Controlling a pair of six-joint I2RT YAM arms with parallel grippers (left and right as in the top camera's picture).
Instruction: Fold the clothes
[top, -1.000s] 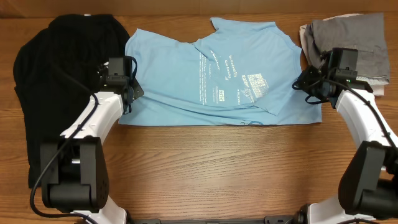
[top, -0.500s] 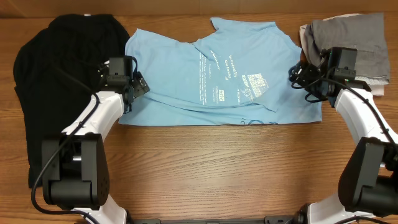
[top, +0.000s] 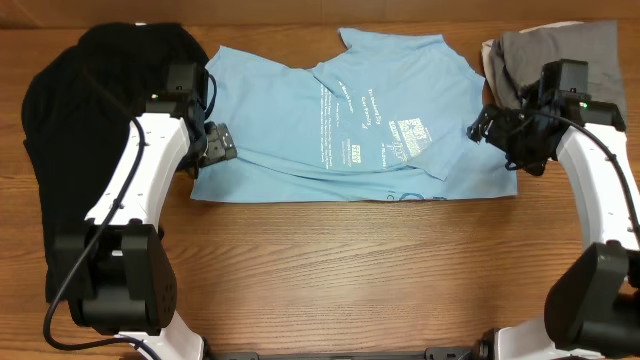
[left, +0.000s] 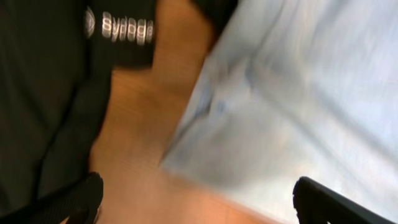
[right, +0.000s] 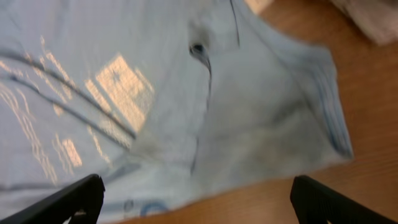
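Observation:
The light blue T-shirt (top: 350, 130) lies spread across the table's back middle, with white lettering up and folds across it. A black shirt (top: 90, 130) is heaped at the left; its white logo (left: 118, 28) shows in the left wrist view. My left gripper (top: 215, 145) hovers open over the blue shirt's left edge (left: 298, 93), with nothing between its fingertips (left: 81, 199). Open and empty too, my right gripper (top: 490, 125) hangs over the shirt's right corner (right: 267, 118), and its fingertips (right: 329, 202) stand wide apart.
A grey garment (top: 570, 70) lies on paler cloth (right: 373, 18) at the back right, close behind the right arm. Bare wooden table (top: 340, 270) runs along the front below the shirt's hem.
Both grippers have gone from shut to open and let go of the blue shirt's side edges. Both arms have drawn back a little from the cloth.

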